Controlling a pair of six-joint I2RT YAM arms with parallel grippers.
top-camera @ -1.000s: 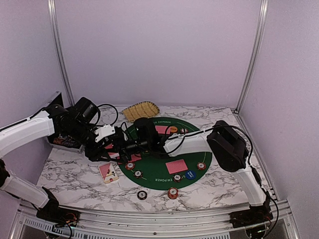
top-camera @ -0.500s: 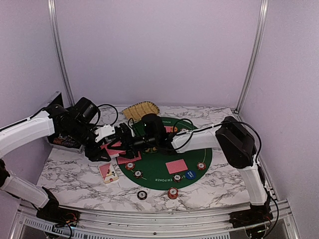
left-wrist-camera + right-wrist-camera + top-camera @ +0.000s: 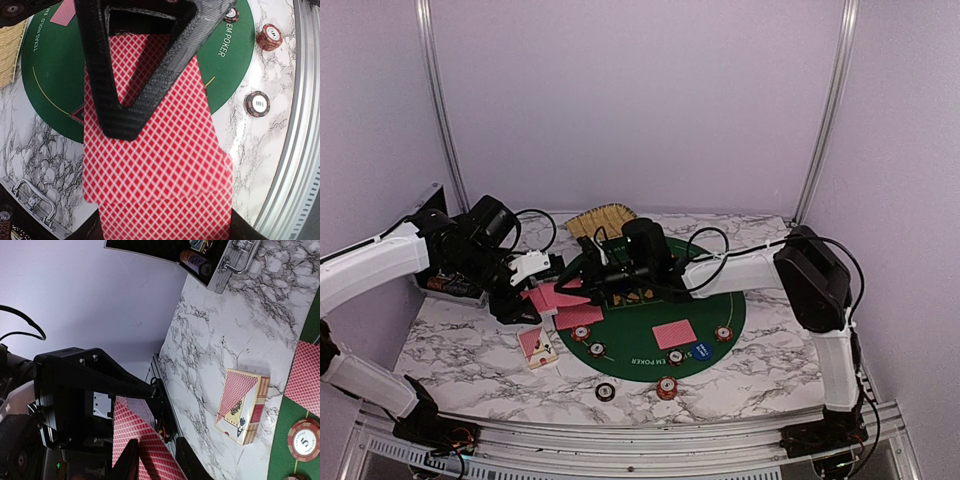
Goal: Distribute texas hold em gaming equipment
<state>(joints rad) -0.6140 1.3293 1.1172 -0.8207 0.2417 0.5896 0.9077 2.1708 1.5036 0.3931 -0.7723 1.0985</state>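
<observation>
My left gripper [image 3: 533,298] is shut on a stack of red-backed playing cards [image 3: 560,298] above the left rim of the green poker mat [image 3: 650,312]. The stack fills the left wrist view [image 3: 160,170], its top card slid out over the rest. My right gripper [image 3: 590,285] reaches in from the right. One black finger [image 3: 142,65] lies over that top card. In the right wrist view the card [image 3: 150,450] runs between the narrowed jaws [image 3: 156,462], with a gap beside it. Another card [image 3: 674,334], striped chips [image 3: 667,386] and a blue button [image 3: 700,350] lie around the mat.
A card box [image 3: 538,346] lies on the marble left of the mat. The open black case [image 3: 440,280] stands at the far left, the yellow woven basket [image 3: 602,220] behind the mat. Two chips [image 3: 605,391] lie off the mat near the front rail.
The right arm's elbow has swung to the right and its jaws have narrowed round the top card. The left arm and its stack have stayed put.
</observation>
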